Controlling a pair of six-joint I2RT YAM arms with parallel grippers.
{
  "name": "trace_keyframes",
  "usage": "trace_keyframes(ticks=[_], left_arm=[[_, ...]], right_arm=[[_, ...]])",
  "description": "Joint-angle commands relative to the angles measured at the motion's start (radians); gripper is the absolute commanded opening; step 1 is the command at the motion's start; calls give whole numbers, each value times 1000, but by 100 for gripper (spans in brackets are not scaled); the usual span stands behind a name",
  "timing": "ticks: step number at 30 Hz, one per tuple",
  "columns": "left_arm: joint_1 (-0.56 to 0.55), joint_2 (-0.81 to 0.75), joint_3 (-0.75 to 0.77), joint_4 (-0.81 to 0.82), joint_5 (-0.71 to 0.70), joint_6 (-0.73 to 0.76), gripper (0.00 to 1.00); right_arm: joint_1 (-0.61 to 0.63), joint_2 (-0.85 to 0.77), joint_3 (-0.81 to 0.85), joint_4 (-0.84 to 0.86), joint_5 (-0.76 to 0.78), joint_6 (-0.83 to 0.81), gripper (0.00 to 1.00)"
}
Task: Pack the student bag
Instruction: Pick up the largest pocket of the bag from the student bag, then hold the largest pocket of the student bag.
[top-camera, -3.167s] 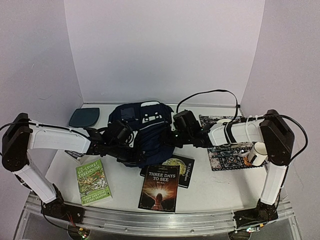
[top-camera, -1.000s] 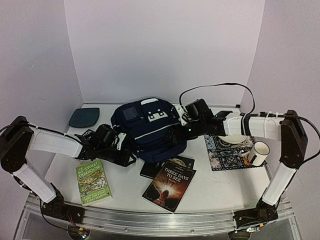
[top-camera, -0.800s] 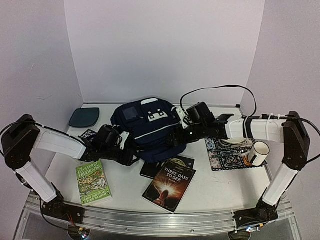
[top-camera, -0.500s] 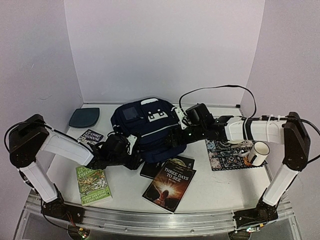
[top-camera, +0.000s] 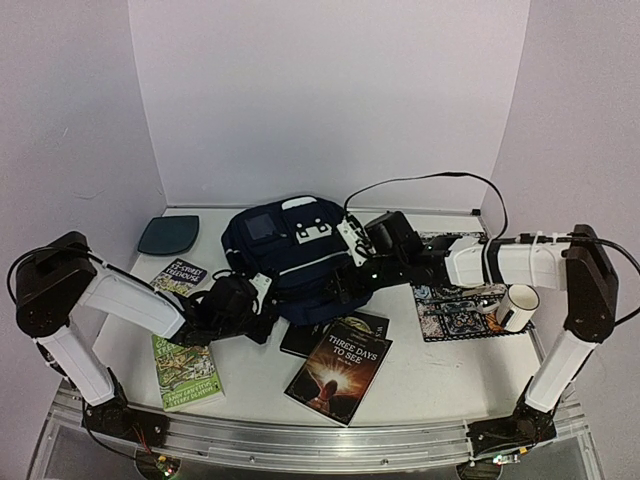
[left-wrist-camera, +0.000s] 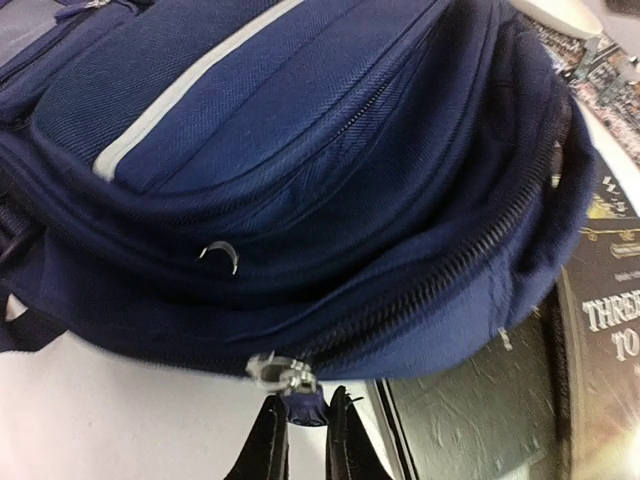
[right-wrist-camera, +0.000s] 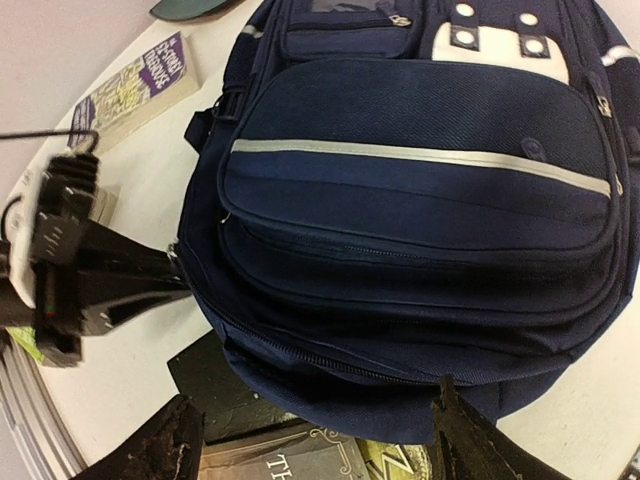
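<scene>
The student bag (top-camera: 290, 255), dark navy with a thin white stripe and white buckle patches, lies in the middle of the table. It fills the left wrist view (left-wrist-camera: 300, 150) and the right wrist view (right-wrist-camera: 420, 200). My left gripper (top-camera: 262, 308) is at the bag's near left corner. Its fingers (left-wrist-camera: 268, 445) are shut on the small blue zip pull (left-wrist-camera: 305, 404) that hangs from the metal slider (left-wrist-camera: 272, 370) of the main zip. My right gripper (top-camera: 345, 285) hovers over the bag's near right end. It is open (right-wrist-camera: 315, 445), with nothing between its fingers.
The book "Three Days to See" (top-camera: 335, 370) and a black book (top-camera: 308, 340) lie just in front of the bag. A green book (top-camera: 185, 368) and a purple one (top-camera: 180, 273) lie on the left. At the back left is a teal pad (top-camera: 168, 234). A patterned mat (top-camera: 450, 300) and a mug (top-camera: 515, 305) are on the right.
My left gripper has slid right to the bag's near corner and shut on the zip pull. The right gripper has shifted slightly left over the bag and stayed open.
</scene>
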Motion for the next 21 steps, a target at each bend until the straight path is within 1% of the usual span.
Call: trace_keyframes(ticks=[1,4,6,7,10,14,18,21], left_arm=[[1,-116,-29,15,51,-8,0],[19,-137,-31,-7,127,-20,0],[37,-139,-24,-15,211,-30,0],[43,-138,-18,-18,254,-33,0],[63,-146,-13,-25,319,-47,0],[96,-181,-13,-34,387,-64,0],[125,-215,-13,-46,438,-72,0],[152,-232,-14,-64,460,-76,0]], right_arm=[[14,37,55,0,-47,-202,79],[28,67,86,-2,-80,-362,76],[37,100,123,-10,-93,-448,75],[40,119,147,-17,-103,-483,74],[48,183,219,-42,-148,-578,71],[53,276,311,-97,-194,-638,68],[53,341,362,-144,-184,-680,58],[54,361,376,-176,-168,-709,51]])
